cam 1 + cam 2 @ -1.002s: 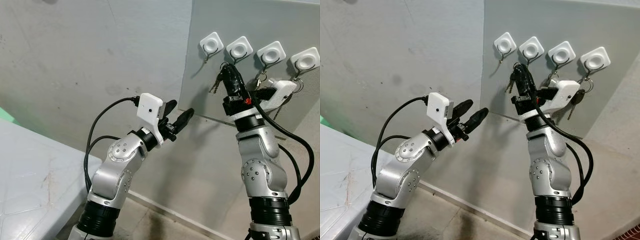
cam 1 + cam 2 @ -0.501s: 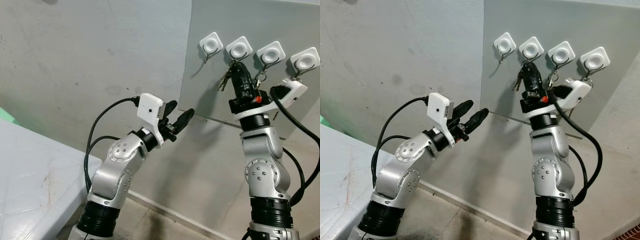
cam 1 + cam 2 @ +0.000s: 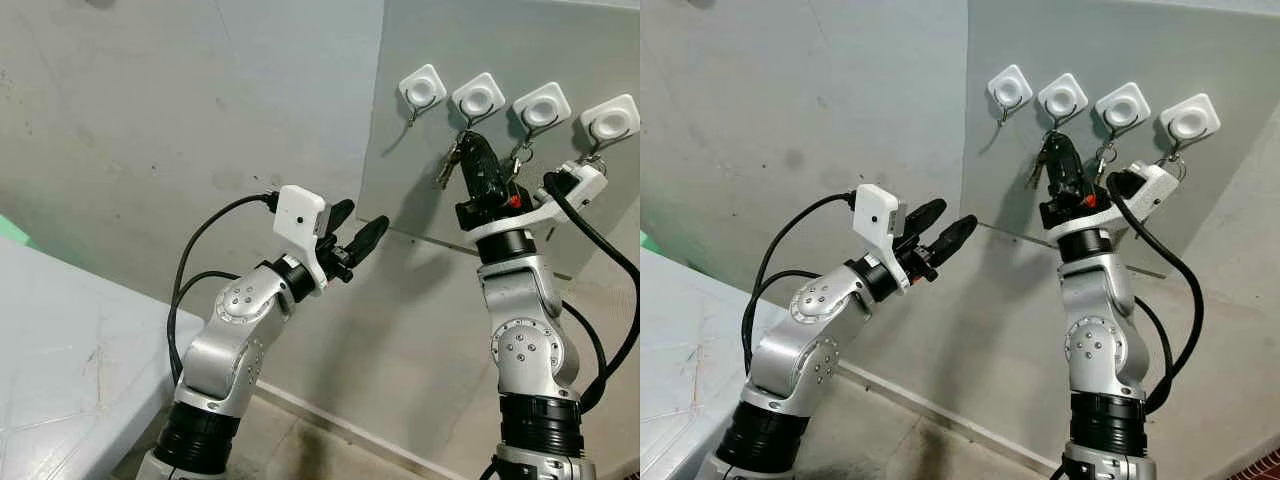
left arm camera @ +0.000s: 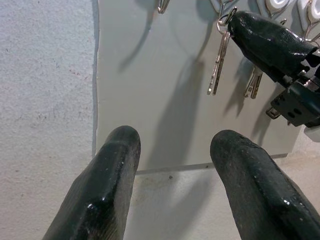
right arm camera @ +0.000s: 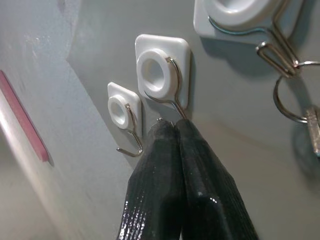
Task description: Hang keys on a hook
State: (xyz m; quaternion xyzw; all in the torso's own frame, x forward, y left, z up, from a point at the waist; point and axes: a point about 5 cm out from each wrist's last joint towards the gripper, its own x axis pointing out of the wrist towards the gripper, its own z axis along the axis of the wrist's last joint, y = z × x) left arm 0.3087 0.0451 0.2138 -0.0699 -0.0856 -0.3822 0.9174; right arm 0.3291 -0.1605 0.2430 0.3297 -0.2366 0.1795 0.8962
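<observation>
Four white square hooks sit in a row on a grey board (image 3: 420, 170). My right gripper (image 3: 472, 142) is raised to the second hook (image 3: 478, 97) from the left, its fingers shut on a bunch of keys (image 3: 448, 163) that dangles beside the fingertips. In the right wrist view the shut fingertips (image 5: 165, 131) touch the wire of that hook (image 5: 161, 70); whether the ring is over the wire is hidden. The left wrist view shows the held key (image 4: 218, 62) hanging from its ring at the fingertip. My left gripper (image 3: 366, 215) is open, lower and to the left, holding nothing.
The first hook (image 3: 422, 88) is bare. Other keys hang from the third hook (image 3: 541, 106) and fourth hook (image 3: 609, 120). The board leans against a grey wall. A pale table top (image 3: 60, 350) lies at the lower left.
My right gripper has shifted slightly with the keys, close to the second hook, and its wrist has turned. The left arm has stayed still.
</observation>
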